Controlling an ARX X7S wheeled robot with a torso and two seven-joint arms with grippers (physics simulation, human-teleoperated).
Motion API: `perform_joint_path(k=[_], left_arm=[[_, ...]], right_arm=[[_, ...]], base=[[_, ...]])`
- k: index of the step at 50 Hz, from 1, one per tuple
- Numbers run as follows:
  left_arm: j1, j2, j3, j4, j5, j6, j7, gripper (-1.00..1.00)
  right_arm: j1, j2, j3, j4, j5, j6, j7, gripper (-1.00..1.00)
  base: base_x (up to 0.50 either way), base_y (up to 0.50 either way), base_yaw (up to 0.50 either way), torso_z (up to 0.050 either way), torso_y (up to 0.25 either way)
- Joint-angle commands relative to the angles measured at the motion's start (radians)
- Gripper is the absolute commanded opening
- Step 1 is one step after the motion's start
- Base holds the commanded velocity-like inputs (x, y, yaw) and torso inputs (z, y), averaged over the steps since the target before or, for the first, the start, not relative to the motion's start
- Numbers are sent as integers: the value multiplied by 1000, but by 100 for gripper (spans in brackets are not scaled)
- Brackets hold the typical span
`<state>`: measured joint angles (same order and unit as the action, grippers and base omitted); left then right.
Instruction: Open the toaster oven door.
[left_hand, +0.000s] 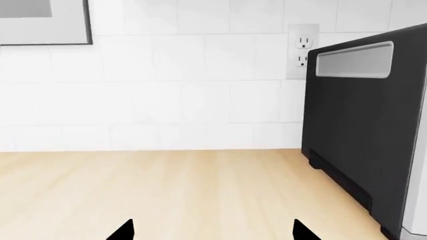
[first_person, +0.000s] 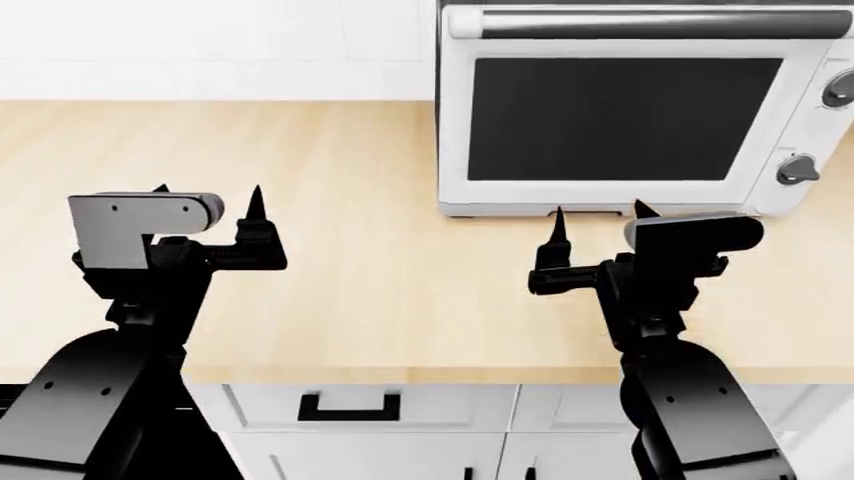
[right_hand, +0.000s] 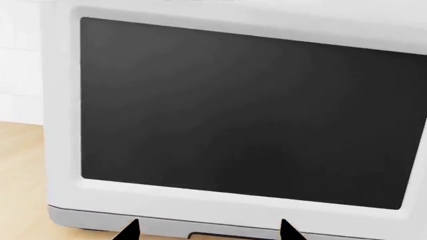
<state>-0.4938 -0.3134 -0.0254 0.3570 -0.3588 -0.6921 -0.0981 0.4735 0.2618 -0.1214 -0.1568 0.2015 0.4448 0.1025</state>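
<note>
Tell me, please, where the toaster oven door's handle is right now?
In the head view, the silver bar handle runs along the top edge of the shut toaster oven door, above the right gripper.

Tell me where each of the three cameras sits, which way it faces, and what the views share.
Head: up high, looking down over the counter at the toaster oven; both arms, left gripper, right gripper show.
Left wrist: near the left gripper, facing the tiled wall and the oven's dark side; only fingertips show.
Right wrist: near the right gripper, facing the toaster oven door closely; only fingertips show.
Shared: all show the oven.
</note>
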Motion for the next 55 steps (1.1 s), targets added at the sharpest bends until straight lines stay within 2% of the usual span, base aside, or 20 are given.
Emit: perform_joint_path(k=[1,6,12,19,24,31,36,41,55], left_arm=[[5,-3,2,-3,-2,6,-2,100],[9,-3,2,-10,-2,14,-2,100],[19,2,6,-29,-1,37,2,100],[20,7,13,-49,0,56,6,100],[23,8,17,-55,0,63,7,100],[24,7,20,-56,-3,65,7,100],[23,7,22,-62,-4,69,8,100],[20,6,25,-67,-4,72,8,100],[36,2,13,-67,-14,88,7,100]], right_arm=[[-6,13,-12,-23,-12,5,10,100],[-1,78,-68,-120,-67,76,-1,100],[88,239,-150,-272,-160,265,-61,100],[207,386,-231,-354,-213,402,-172,100],[357,522,-342,-437,-267,542,-306,100],[523,643,-507,-462,-341,605,-458,100],[666,684,-642,-380,-419,571,-566,100],[773,676,-751,-266,-490,494,-637,100],[977,586,-900,14,-607,349,-727,100]], base=[[0,0,0,0,0],[0,0,0,0,0],[0,0,0,0,2],[0,0,0,0,0],[0,0,0,0,0],[0,0,0,0,0],[0,0,0,0,0],[0,0,0,0,0],[0,0,0,0,0]])
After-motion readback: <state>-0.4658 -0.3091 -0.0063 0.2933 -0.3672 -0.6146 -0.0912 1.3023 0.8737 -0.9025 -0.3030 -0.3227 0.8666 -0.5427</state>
